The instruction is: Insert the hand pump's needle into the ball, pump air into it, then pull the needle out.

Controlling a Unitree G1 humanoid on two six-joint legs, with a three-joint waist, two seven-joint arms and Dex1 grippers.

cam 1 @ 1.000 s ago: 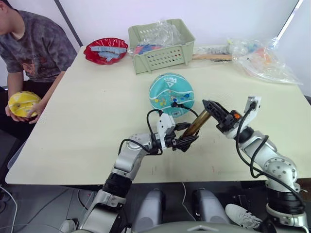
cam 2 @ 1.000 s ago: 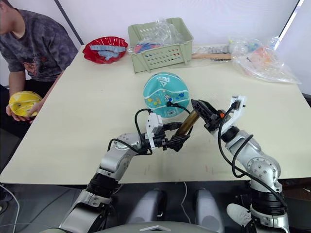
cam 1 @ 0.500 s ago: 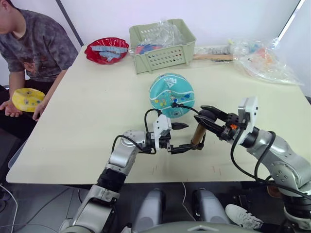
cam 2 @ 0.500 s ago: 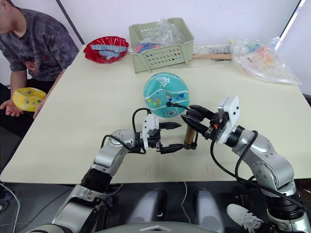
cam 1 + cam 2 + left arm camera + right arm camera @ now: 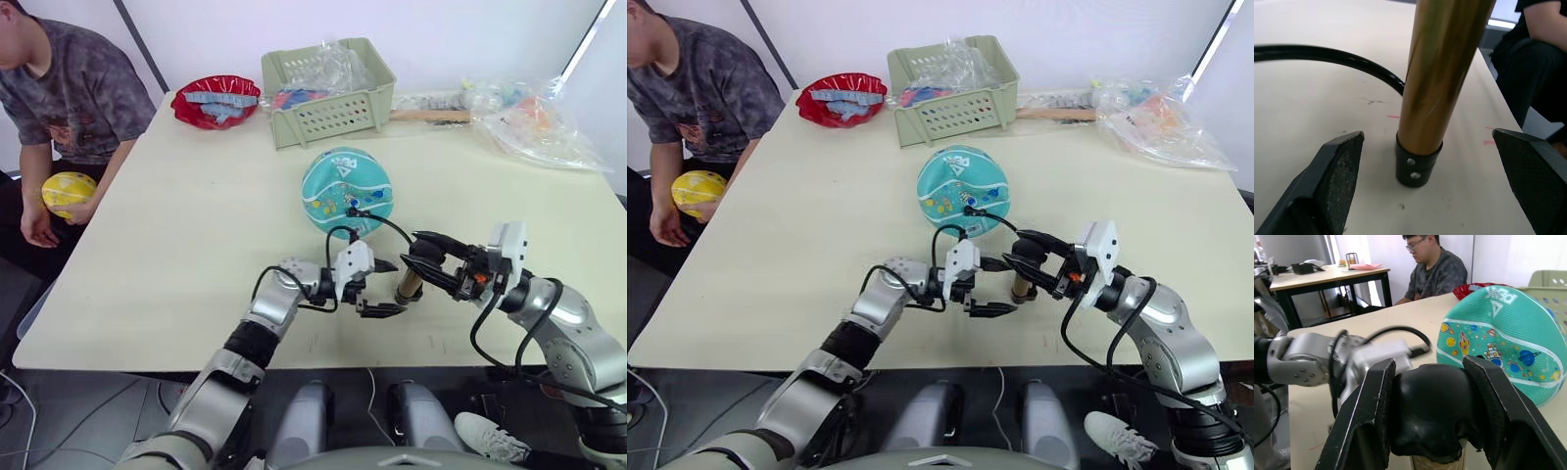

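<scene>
Standing upright on the cream table (image 5: 196, 225), the gold-bronze barrelled hand pump (image 5: 408, 285) rests on its black end cap. Right gripper (image 5: 419, 258) fingers are clamped on the pump's black T-handle. Left gripper (image 5: 384, 288) fingers are spread, one either side of the barrel base, not touching. The thin black hose (image 5: 377, 216) runs to the teal ball (image 5: 345, 189) just behind.

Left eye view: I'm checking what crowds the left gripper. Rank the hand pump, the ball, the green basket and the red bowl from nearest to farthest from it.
From the left gripper:
1. The hand pump, standing upright just to its right, between its open fingers.
2. The ball, just beyond on the table.
3. The green basket, at the far edge.
4. The red bowl, far left corner, clearly farther than the basket.
</scene>
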